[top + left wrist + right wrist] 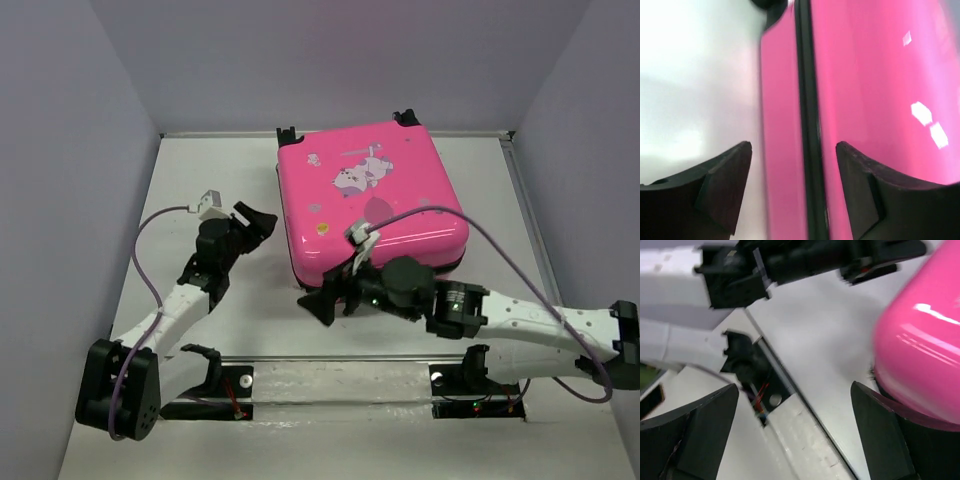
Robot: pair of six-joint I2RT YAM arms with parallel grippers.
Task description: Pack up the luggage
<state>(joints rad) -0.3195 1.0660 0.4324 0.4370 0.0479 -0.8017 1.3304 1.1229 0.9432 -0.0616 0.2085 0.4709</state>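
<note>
The hot-pink hard-shell luggage (370, 195) lies flat and closed at the back middle of the table, cartoon animal print up, small black wheels at its far edge. My left gripper (262, 224) is open and empty just left of its left side; the left wrist view shows the pink shell (880, 75) and its black zipper trim (807, 125) between the fingers. My right gripper (322, 301) is open and empty at the case's front-left corner, pointing left. The pink corner (920, 350) shows in the right wrist view beside the right finger.
A metal mounting rail (340, 375) with both arm bases runs along the near edge. Grey walls enclose the white table on the left, back and right. The left arm (755, 270) shows in the right wrist view. A purple cable (500, 245) arcs over the case's front right.
</note>
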